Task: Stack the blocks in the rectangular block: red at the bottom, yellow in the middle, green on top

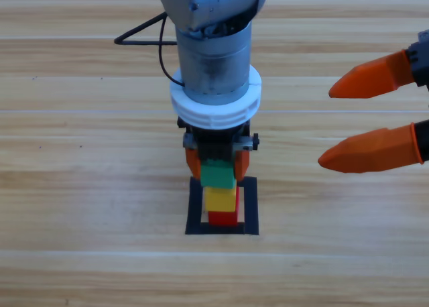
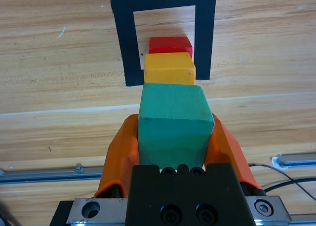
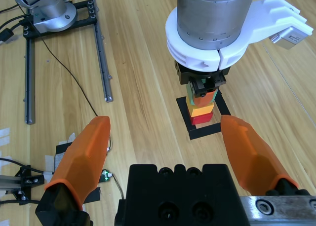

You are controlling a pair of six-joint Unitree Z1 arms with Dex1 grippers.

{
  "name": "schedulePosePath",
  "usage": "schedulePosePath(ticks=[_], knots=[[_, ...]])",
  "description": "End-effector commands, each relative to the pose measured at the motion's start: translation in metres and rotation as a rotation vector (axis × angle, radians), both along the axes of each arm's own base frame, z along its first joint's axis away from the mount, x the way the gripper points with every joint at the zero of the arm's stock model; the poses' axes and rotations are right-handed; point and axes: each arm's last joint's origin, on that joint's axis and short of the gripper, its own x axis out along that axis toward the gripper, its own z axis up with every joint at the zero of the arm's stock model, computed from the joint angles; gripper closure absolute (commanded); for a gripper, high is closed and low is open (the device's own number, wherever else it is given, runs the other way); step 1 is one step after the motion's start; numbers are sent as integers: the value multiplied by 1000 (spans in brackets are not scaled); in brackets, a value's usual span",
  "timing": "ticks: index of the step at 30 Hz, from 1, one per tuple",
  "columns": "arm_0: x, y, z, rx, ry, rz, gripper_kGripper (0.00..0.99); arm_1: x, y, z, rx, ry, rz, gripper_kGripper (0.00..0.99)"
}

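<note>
Pale wooden bench (image 1: 80,153) with long plank seams, carrying a flat black tape outline (image 1: 251,206), nearly square, near its middle; inside that outline, a small matte red cube (image 1: 223,218) resting on the bare wood, with a small matte yellow cube (image 1: 220,199) of equal size sitting squarely on top of it; above those two, a small matte teal-green cube (image 2: 174,125) clamped between the orange jaws of the left hand (image 2: 174,147), pinched on two opposite faces so that the bottom face stays free to meet the yellow one. Hard to tell from above whether green already touches yellow or hangs just over it; lined up closely over the column in both the high and the left wrist views, apparently to land flush rather than overhanging. Judged as the last step of the stack: red and yellow in place, green at or near its seat, release not yet made. Likely risk: any sideways drag on letting go could tip the narrow tower. Right hand (image 1: 375,116) waiting well apart at the bench's right side, jaws spread wide and holding nothing, presumably kept clear to leave the left arm room.
</note>
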Motion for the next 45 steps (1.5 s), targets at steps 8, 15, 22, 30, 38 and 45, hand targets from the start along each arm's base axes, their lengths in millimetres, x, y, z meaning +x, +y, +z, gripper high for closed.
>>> schedulePosePath(ticks=[8, 15, 22, 30, 38, 45], knots=[[1, -16, -31, 49, 26, -15, 990, -10, -3, -5, -7, -9, 19, 5], [2, -17, -34, 51, 28, -15, 990, -10, -3, -6, -8, -8, 19, 5], [2, -17, -30, 44, 19, -13, 990, -10, -3, -6, -9, -7, 19, 5], [-1, -12, -11, 22, -15, 1, 0, -10, -4, -6, -8, -8, 19, 5], [-5, -4, 3, 19, -44, 1, 0, -11, -4, -6, -7, -9, 19, 5], [-19, 20, 68, -77, -183, -2, 0, -11, -5, -6, -8, -8, 19, 5]])
